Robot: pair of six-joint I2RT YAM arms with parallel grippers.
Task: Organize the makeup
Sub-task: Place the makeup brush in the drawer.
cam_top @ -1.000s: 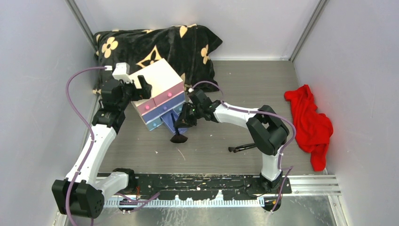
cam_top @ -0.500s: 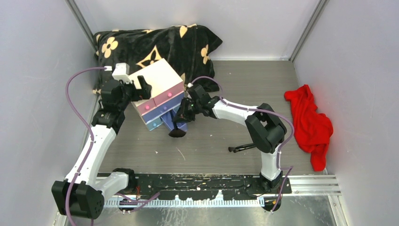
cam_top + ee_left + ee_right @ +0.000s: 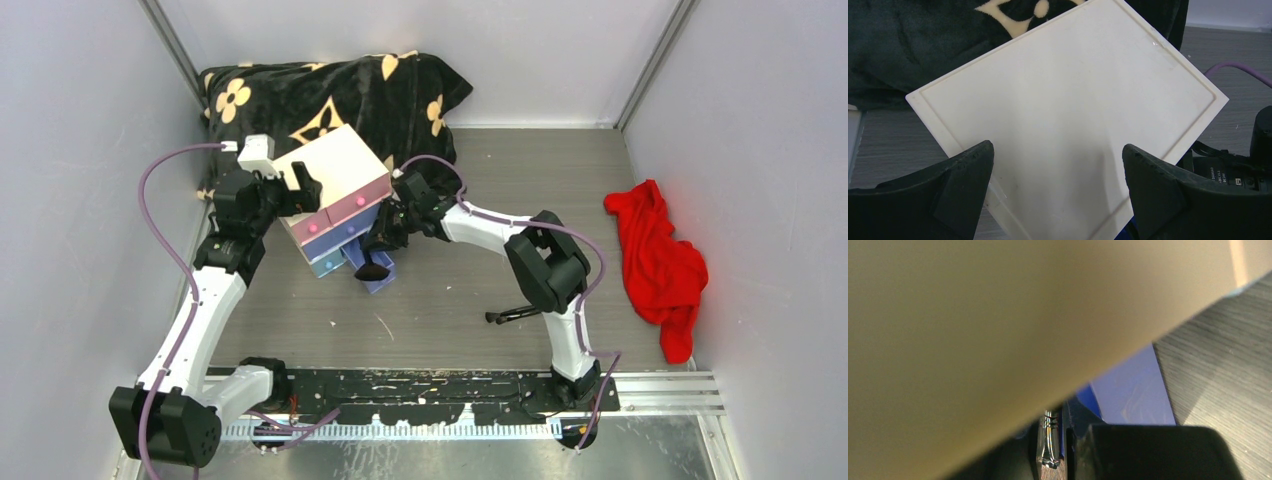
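The right gripper (image 3: 384, 243) clamps a brush (image 3: 375, 269) at the open blue drawer (image 3: 384, 283), left gripper (image 3: 300, 192) spread over the chest (image 3: 335, 165) (second brush (image 3: 515, 315) lies on the table (image 3: 450, 295), unstowed).

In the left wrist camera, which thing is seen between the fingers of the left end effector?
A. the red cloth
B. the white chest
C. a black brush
B: the flat top of the white chest fills the gap between the open fingers of the left end effector.
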